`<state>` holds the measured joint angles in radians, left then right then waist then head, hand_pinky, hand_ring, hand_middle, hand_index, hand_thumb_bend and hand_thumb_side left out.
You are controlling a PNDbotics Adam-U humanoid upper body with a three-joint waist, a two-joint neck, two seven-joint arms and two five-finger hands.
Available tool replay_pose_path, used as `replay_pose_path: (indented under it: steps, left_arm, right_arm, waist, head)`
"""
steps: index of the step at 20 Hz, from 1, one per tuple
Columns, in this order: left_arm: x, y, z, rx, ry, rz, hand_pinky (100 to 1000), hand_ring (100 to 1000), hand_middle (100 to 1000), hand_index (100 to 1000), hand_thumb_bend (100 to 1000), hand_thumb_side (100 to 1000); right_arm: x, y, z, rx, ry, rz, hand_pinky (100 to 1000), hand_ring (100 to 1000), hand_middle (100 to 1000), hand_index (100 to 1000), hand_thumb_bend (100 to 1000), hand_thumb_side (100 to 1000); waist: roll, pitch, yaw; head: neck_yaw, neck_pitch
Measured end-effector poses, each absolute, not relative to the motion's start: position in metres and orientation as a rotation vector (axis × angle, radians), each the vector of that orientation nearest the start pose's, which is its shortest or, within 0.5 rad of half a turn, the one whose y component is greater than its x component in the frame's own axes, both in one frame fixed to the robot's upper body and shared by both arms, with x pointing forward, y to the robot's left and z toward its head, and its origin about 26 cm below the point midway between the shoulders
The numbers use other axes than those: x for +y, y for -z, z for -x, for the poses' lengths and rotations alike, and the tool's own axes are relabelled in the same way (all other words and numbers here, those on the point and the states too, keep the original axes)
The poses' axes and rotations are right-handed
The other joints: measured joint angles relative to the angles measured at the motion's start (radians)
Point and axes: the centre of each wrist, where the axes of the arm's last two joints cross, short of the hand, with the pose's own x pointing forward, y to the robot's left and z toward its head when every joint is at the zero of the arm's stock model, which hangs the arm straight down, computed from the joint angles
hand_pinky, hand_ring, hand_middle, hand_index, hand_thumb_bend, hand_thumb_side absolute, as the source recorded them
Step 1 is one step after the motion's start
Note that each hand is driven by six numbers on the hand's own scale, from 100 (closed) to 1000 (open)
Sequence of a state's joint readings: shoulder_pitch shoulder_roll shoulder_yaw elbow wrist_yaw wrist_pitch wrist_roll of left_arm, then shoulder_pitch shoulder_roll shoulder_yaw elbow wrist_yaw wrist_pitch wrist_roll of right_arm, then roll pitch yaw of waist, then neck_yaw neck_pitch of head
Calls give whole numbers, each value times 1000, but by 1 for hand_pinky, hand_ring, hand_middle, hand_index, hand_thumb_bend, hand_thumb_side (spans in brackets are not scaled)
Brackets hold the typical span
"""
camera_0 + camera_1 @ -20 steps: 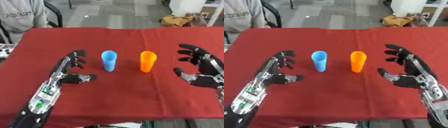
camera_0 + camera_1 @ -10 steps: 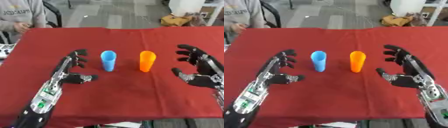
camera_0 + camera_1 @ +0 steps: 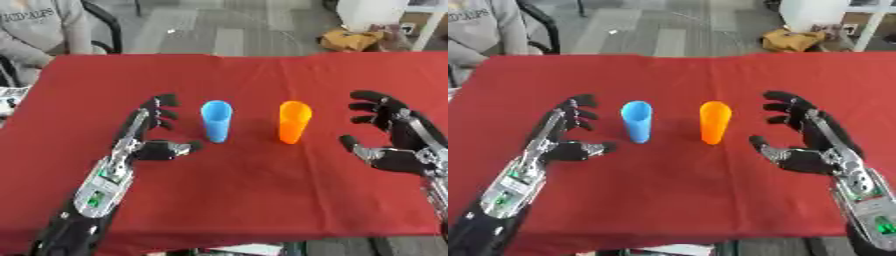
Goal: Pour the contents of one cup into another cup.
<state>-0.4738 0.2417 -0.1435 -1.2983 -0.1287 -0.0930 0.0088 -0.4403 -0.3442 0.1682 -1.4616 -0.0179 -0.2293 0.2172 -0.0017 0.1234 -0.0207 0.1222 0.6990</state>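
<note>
Right hand [image 3: 811,150], black with silver joints, hovers spread-fingered and empty just right of the tall orange plastic cup [image 3: 714,122]; nothing gripped. Left hand [image 3: 147,137] likewise spread and empty, left of the tall light-blue plastic cup [image 3: 216,120]. Both cups stand upright on the red cloth-covered table [image 3: 245,190], the blue one just left of the orange, apart, not touching.

Judgement: cups look thin-walled, light, smooth and likely slippery; tall and narrow, so easy to topple. Best hold is round the mid-body, thumb opposite fingers, squeezing little so the wall does not buckle.

Hidden: cup interiors; cannot tell which holds anything, or what. Right forearm runs off the lower right corner.
</note>
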Motion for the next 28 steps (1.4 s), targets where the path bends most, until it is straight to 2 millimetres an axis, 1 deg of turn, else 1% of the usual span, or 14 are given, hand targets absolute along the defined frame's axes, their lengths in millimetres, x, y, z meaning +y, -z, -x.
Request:
replay_pose_path:
  steps: [2,4,10,13,16,19,23,28]
  left_arm:
    - [229,-66,-396,-1811,513,-177,581,664,719,857,811,100]
    - [226,-63,-401,-1801,514,-177,557,627,687,850,804,100]
    - [214,-53,-412,-1785,514,-143,543,606,657,834,789,100]
    - [208,-48,-416,-1783,517,-127,532,581,627,826,775,100]
    - [203,-48,-420,-1789,516,-119,524,569,614,818,757,100]
    - [198,-48,-424,-1796,514,-126,503,541,586,806,749,100]
    - [198,-46,-425,-1795,502,-163,507,543,586,800,761,100]
    - [198,-45,-425,-1793,486,-223,532,594,627,814,778,100]
  right_arm:
    - [-248,-105,-376,-1998,-732,-64,769,860,866,906,390,100]
    - [-247,-105,-376,-1999,-727,-65,767,857,863,905,390,100]
    - [-247,-104,-376,-1998,-720,-63,764,854,859,904,390,100]
    - [-247,-104,-376,-1998,-720,-64,763,852,855,904,390,100]
    - [-246,-104,-376,-1998,-720,-64,761,850,852,904,391,100]
    - [-246,-104,-376,-1997,-721,-65,759,847,849,904,391,100]
    - [-245,-104,-376,-1996,-725,-68,758,846,847,904,392,100]
    - [-245,-104,-376,-1996,-726,-69,757,845,845,903,392,100]
  waist:
    - [0,0,-4]
    - [0,1,-8]
    - [-5,4,-20]
    - [-6,7,-26]
    - [-7,9,-33]
    - [-9,13,-38]
    - [-11,16,-42]
    - [-11,18,-39]
  head:
    - [0,-3]
    - [1,-4]
    - [9,-7]
    - [13,-8]
    - [17,-16]
    - [18,-17]
    - [21,-23]
    - [21,-24]
